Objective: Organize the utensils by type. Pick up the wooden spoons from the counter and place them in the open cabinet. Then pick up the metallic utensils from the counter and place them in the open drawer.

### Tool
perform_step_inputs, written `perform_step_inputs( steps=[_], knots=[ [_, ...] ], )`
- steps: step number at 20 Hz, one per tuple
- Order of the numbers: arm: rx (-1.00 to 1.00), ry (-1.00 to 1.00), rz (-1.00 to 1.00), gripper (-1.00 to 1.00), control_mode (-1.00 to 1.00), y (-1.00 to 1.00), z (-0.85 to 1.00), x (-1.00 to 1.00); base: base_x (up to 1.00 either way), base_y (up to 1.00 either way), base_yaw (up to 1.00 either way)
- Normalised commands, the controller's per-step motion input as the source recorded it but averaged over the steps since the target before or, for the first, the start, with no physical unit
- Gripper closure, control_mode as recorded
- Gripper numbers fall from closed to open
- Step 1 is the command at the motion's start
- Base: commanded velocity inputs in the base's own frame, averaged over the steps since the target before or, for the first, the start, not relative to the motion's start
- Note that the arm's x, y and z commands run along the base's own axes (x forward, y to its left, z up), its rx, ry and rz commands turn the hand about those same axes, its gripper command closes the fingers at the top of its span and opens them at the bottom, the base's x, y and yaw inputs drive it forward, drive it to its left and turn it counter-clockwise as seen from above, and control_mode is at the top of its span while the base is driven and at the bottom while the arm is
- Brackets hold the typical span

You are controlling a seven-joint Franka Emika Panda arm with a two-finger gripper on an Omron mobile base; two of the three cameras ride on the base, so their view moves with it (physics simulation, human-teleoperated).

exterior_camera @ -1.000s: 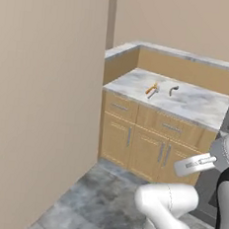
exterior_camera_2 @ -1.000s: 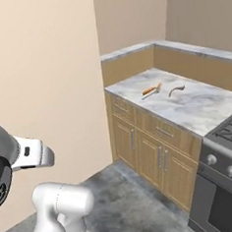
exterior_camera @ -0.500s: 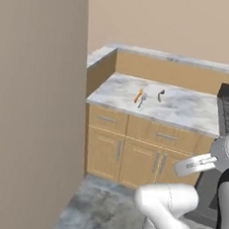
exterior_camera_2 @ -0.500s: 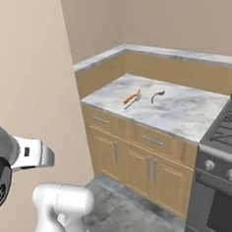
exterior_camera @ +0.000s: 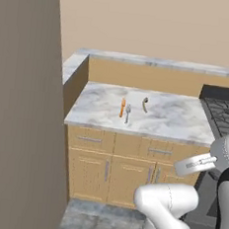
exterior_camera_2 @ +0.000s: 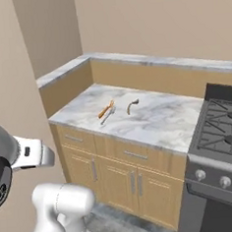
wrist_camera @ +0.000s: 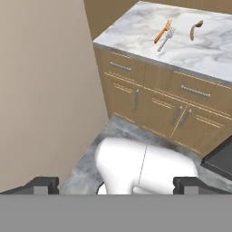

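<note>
Three utensils lie together on the marbled counter (exterior_camera: 175,123) (exterior_camera_2: 160,120) (wrist_camera: 213,50). An orange-brown wooden spoon (exterior_camera: 122,107) (exterior_camera_2: 105,109) (wrist_camera: 162,31) lies beside a slim silver fork, the metallic utensil (exterior_camera: 127,112) (exterior_camera_2: 108,117) (wrist_camera: 166,37). A short, curved, darker spoon (exterior_camera: 144,104) (exterior_camera_2: 132,105) (wrist_camera: 195,29) rests a little to their right. My gripper (wrist_camera: 118,185) is open and holds nothing, held high over the floor, well short of the counter. The open cabinet and open drawer are out of view; the drawer fronts under the counter are shut.
A dark stove (exterior_camera: 225,115) (exterior_camera_2: 227,124) adjoins the counter on the right. A tall beige wall panel (exterior_camera: 18,102) (wrist_camera: 41,81) stands close on the left. Grey stone floor (wrist_camera: 90,154) lies between me and the cabinet fronts (exterior_camera: 106,168).
The base has moved, so the whole scene has shifted: the counter is nearer and more square-on, and more of the stove shows. The utensils lie as before. The gripper stays open.
</note>
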Motion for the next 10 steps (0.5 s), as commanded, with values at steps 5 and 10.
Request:
perform_step_inputs(
  steps=[5, 10],
  knots=[
    [0.00, 0.00, 0.00, -1.00, 1.00, 0.00, 0.00, 0.00, 0.58, 0.30, -0.32],
    [0.00, 0.00, 0.00, -1.00, 1.00, 0.00, 0.00, 0.00, 0.57, 0.35, -0.25]
  ],
)
